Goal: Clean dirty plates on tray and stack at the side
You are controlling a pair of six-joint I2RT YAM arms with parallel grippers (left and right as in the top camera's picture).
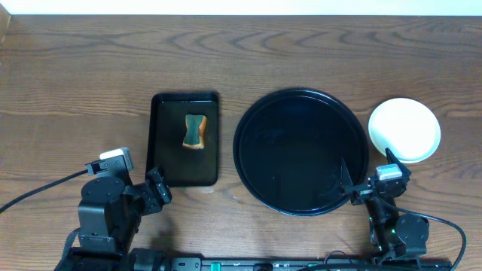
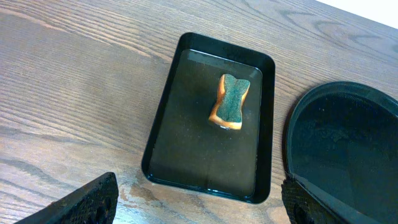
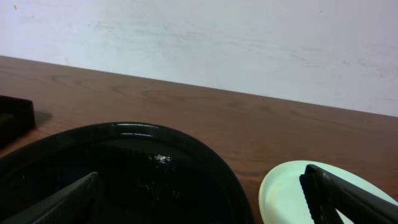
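Note:
The large round black tray [image 1: 301,150] sits right of centre with no plates on it; it also shows in the left wrist view [image 2: 348,149] and the right wrist view [image 3: 124,174]. A stack of plates [image 1: 404,129] with a pale mint-white one on top stands on the table just right of the tray, also in the right wrist view [image 3: 292,193]; a yellowish edge shows beneath it. My left gripper [image 1: 154,190] is open and empty near the front left. My right gripper [image 1: 369,184] is open and empty at the tray's front right rim.
A smaller rectangular black tray [image 1: 167,162] lies left of the round tray and holds a green and orange sponge [image 1: 195,132], seen also in the left wrist view [image 2: 231,102]. A white wall [image 3: 199,43] runs behind the wooden table.

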